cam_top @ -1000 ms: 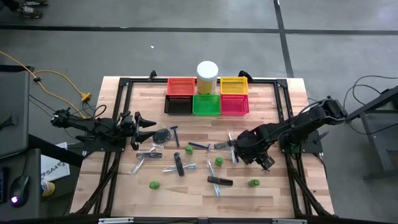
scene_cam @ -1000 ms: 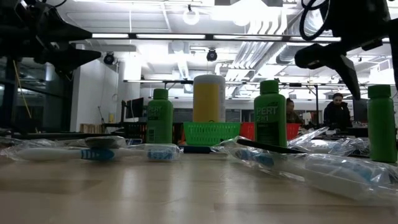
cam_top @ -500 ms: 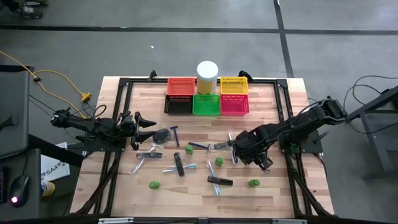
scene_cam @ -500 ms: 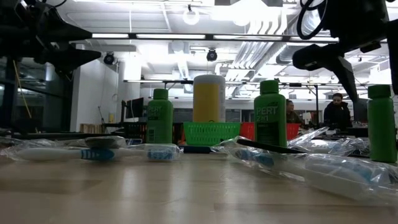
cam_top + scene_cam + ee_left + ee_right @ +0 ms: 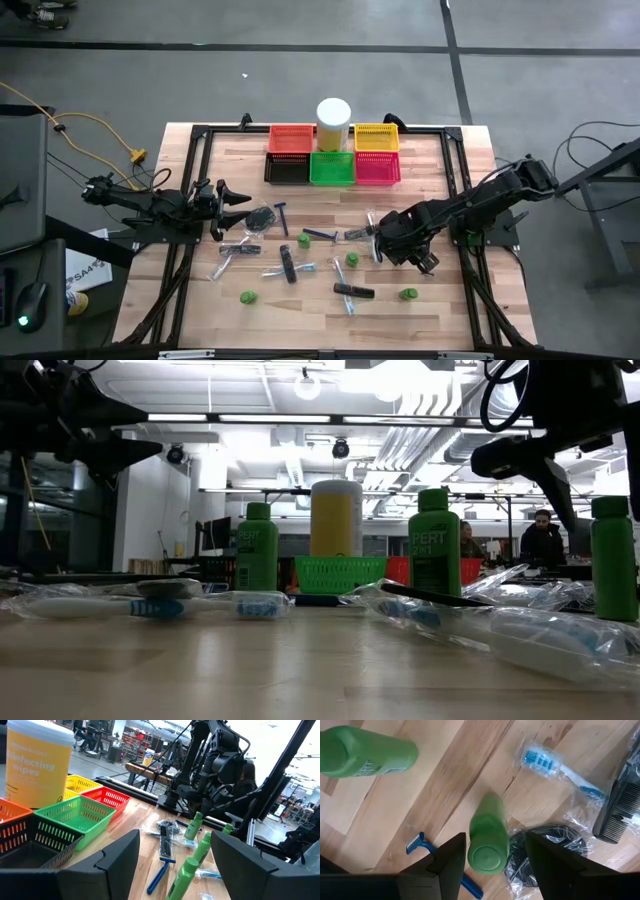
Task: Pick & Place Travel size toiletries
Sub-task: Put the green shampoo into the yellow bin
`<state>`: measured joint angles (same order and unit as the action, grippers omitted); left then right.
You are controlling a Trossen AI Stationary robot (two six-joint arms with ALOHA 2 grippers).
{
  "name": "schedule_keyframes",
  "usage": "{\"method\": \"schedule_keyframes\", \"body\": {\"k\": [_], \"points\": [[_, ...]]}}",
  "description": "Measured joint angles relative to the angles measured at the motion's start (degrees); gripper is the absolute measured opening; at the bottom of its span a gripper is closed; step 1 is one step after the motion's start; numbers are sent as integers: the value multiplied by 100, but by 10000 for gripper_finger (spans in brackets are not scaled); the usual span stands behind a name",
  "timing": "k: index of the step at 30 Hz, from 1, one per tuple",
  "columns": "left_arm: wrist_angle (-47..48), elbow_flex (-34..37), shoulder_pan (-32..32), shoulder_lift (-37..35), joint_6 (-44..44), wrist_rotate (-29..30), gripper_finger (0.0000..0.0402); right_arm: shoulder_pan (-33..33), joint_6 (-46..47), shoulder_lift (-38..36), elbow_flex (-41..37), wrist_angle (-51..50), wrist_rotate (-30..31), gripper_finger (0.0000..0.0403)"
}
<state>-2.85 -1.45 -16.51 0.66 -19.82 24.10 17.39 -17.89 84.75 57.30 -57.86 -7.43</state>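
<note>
The travel size toiletries lie scattered on the wooden table (image 5: 200,310). There are upright green bottles (image 5: 352,259), blue razors (image 5: 320,236), black combs (image 5: 288,265), clear-wrapped toothbrushes (image 5: 290,270) and a dark coiled bundle (image 5: 258,218). My right gripper (image 5: 385,245) points down, open, above the table's right half. In its wrist view one green bottle (image 5: 489,840) stands below, between the fingers' lines and clear of them. Beside it are a bagged coil (image 5: 540,850), a razor (image 5: 420,845) and a toothbrush (image 5: 545,762). My left gripper (image 5: 228,195) waits level and open at the left edge.
Orange (image 5: 291,138), yellow (image 5: 377,136), black (image 5: 287,168), green (image 5: 332,167) and pink (image 5: 377,167) mesh baskets stand at the far edge, around a tall white wipes cylinder (image 5: 333,122). A black frame (image 5: 200,135) borders the table. People show in the room behind (image 5: 543,540).
</note>
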Motion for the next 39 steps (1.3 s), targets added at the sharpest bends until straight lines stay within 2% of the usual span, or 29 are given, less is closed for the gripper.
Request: {"method": "schedule_keyframes", "body": {"k": [5, 15, 21, 27, 31, 36, 39], "points": [[0, 0, 0, -1, 1, -20, 246, 23, 0, 0, 0, 8, -7, 185], [0, 0, 0, -1, 1, -17, 246, 21, 0, -9, 7, 9, -62, 95], [0, 0, 0, -1, 0, -17, 246, 21, 198, 6, 152, -162, -24, 94], [0, 0, 0, 1, 1, -15, 246, -149, 665, -2, 947, -1002, 252, 90], [-1, 0, 0, 1, -1, -15, 246, -401, 1314, -9, 1708, -1636, 614, 90], [-1, 0, 0, 0, 0, -13, 246, -982, 2311, -10, 2583, -2252, 1157, 92], [0, 0, 0, -1, 1, -13, 246, -1491, 2772, -11, 2939, -2441, 1182, 93]]}}
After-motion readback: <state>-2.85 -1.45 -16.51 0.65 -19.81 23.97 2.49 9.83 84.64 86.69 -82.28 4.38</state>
